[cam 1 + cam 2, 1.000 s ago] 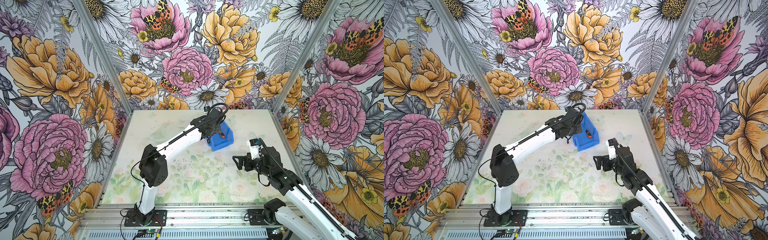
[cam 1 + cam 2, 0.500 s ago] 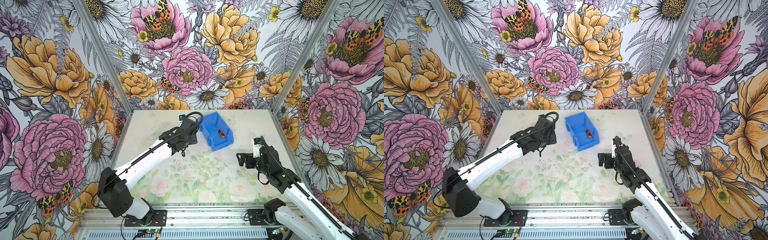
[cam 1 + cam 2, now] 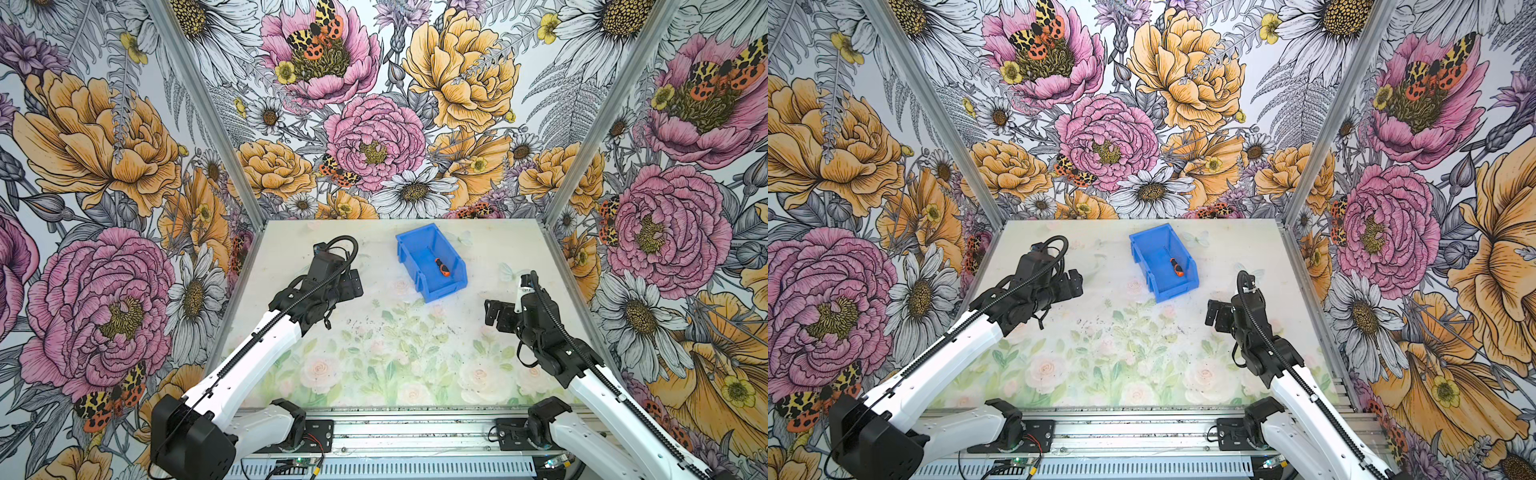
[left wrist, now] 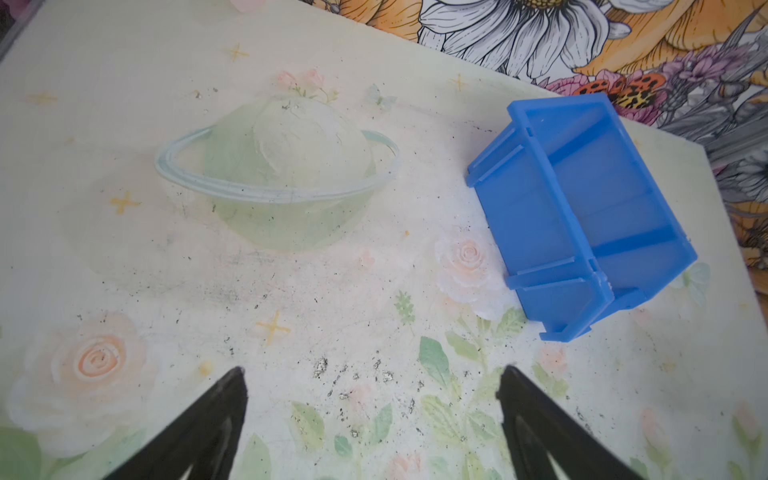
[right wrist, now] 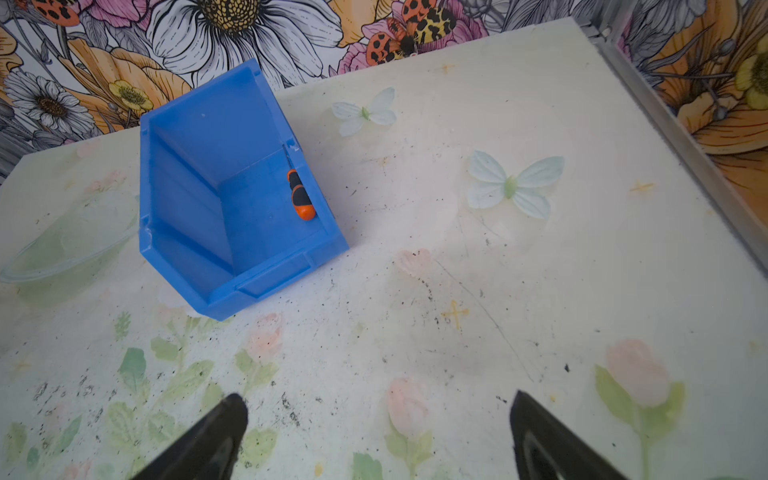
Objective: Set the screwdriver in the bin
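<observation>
Gripping state, left gripper (image 4: 372,374): jaws spread wide, nothing between them; hangs over the table (image 3: 374,332), well apart from the bin (image 3: 409,259).
Gripping state, right gripper (image 5: 378,397): jaws likewise wide and empty; near the bin's front corner, not touching it.
Task item, screwdriver (image 3: 441,267): lying flat on the bin floor, close along the side wall nearer the right arm. The orange handle end points toward the lowered front lip, the shaft toward the back wall. The shaft is too thin to tell whether its tip touches that wall.
Container, bin: upright on the table, set askew to the table edges; it holds only the screwdriver.
Task standing: judged complete as things lie.
Hazard, bin strike: either arm sweeping low across the middle could clip a ribbed side. The plastic looks light, so the bin would probably slide or tip.
Hazard, roll-out: the rounded handle rests nearest the low lip; a forward tilt would likely send it out that way.
Hazard, blind side: the left wrist view shows the bin's outer side and the inside of its far wall, the floor and tool hidden; any reach from there would be guesswork.
Hazard, re-entry: open fingers dipping back in could drag the tool out.
</observation>
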Controlling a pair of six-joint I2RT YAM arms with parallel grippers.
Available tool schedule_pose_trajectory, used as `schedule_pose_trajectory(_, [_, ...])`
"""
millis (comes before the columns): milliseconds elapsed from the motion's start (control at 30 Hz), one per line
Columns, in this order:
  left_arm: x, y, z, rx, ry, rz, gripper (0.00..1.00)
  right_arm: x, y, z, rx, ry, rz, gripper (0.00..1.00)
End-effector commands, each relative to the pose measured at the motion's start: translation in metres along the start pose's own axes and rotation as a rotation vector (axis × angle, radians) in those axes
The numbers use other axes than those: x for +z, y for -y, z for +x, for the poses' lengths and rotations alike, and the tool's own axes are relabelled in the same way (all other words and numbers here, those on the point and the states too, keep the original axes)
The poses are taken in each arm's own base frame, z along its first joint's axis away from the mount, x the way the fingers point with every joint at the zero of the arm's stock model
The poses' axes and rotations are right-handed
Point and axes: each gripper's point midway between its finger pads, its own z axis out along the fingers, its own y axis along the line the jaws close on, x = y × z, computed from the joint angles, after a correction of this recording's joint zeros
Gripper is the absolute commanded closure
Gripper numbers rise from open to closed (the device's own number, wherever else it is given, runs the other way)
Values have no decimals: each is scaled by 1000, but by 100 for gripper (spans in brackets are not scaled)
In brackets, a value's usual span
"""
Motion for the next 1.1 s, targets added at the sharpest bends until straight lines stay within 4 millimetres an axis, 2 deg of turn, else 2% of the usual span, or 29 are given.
schedule_pose_trajectory(0, [-2, -14, -1, 35, 28, 16, 1, -4, 19, -10, 44, 70, 93, 0])
schedule_pose_trajectory(67, [-4, -34, 0, 22, 57, -31, 1, -4, 27, -14, 50, 97, 135, 1])
schedule_pose_trajectory(100, [-5, -49, -3, 11, 95, -79, 1, -3, 31, -16, 51, 115, 157, 1])
schedule_pose_trajectory(233, [-6, -87, -11, 10, 212, -187, 1, -1, 55, -23, 83, 196, 273, 0])
schedule_pose_trajectory(400, [-1, -125, -19, 4, 365, -339, 1, 12, 65, -33, 72, 251, 310, 1])
schedule_pose_trajectory(533, [13, -118, -18, 141, 405, -266, 1, 18, 100, -31, 101, 266, 549, 1])
schedule_pose_trajectory(567, [15, -119, -17, 157, 416, -271, 1, 20, 103, -34, 94, 268, 570, 0])
schedule_pose_trajectory(700, [19, -118, -18, 232, 506, -249, 1, 50, 84, -54, -47, 271, 479, 1])
schedule_pose_trajectory(800, [27, -128, -17, 215, 516, -248, 1, 70, 79, -60, -124, 262, 470, 1])
schedule_pose_trajectory(1000, [42, -145, -7, 174, 499, -253, 2, 100, 79, -52, -182, 222, 450, 1])
schedule_pose_trajectory(1067, [42, -144, -10, 153, 520, -221, 1, 107, 77, -49, -201, 223, 438, 1])
